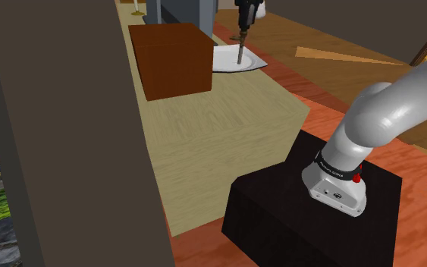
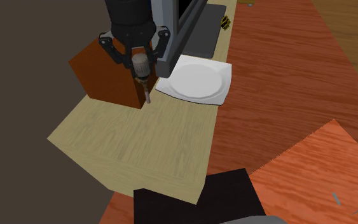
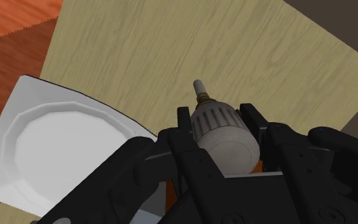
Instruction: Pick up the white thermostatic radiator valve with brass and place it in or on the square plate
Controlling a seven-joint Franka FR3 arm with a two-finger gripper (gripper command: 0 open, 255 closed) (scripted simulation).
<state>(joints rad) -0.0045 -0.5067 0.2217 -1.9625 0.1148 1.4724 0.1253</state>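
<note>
**As the gripper pinches it, the valve hangs beside the plate**

Where the pale wooden table [image 1: 219, 144] runs out from the black stand [image 1: 280, 212], the all-black gripper [image 2: 138, 60] hangs over its far end. Its two fingers are pressed against the ribbed white head of the thermostatic radiator valve [image 2: 142, 79]. In the wrist view the fingers [image 3: 250, 118] flank that head on both sides, so the gripper [image 3: 217, 118] clasps the valve [image 3: 225, 130] between them. The brass neck and thin stem point away from the hand toward the table [image 3: 234, 44].

In the second exterior view the valve is off the table, stem down. The square white plate [image 2: 196, 81] lies at about three o'clock from it, and the brown box [image 2: 104, 70] stands close at nine o'clock. The stem's tip shows against the box's near corner.

In the shoulder view the stem of the valve [image 1: 240, 49] shows against the plate [image 1: 230, 61], and the box [image 1: 172, 59] stands at nine o'clock of the plate, just beside it. The stand is at five o'clock, well apart. In the wrist view a corner of the plate [image 3: 56, 146] reaches toward the gripper.

By count: one valve, one plate, one box, one stand.
</note>
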